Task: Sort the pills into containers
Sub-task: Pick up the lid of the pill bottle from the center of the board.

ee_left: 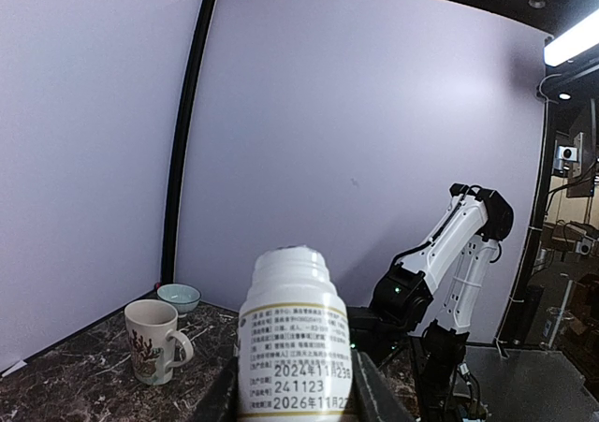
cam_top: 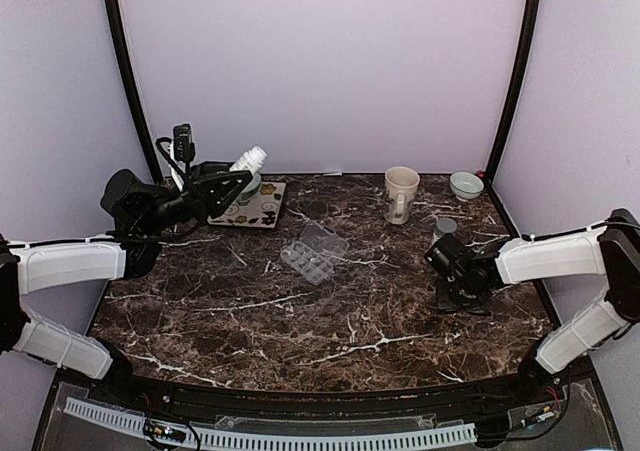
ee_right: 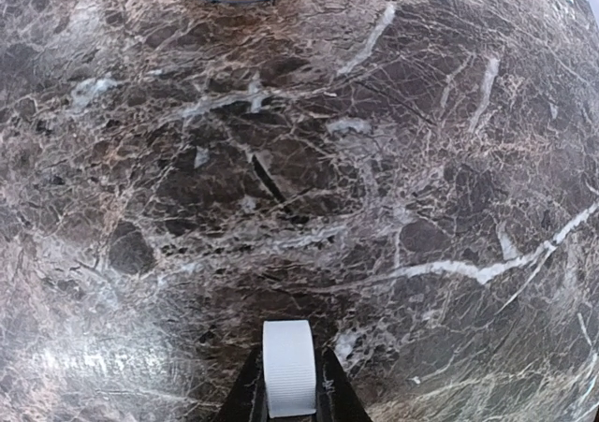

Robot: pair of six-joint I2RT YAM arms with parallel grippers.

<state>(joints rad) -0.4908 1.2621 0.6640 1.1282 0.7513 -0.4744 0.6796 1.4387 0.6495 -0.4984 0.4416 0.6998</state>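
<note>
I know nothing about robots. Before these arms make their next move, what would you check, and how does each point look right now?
1. White bottle firmly gripped: ok, the left jaws are closed on its sides.
2. Bottle's mouth uncapped: cannot tell.
3. White cap secure: ok, the right jaws pinch it low over the table.
4. Pill organizer open and reachable: ok, the lid is folded back and it sits mid-table.
5. Bottle positioned over the organizer: not ok, it is held up at the left rear, away from it.
6. Mug and bowl out of the path: ok, both are at the back.
</note>
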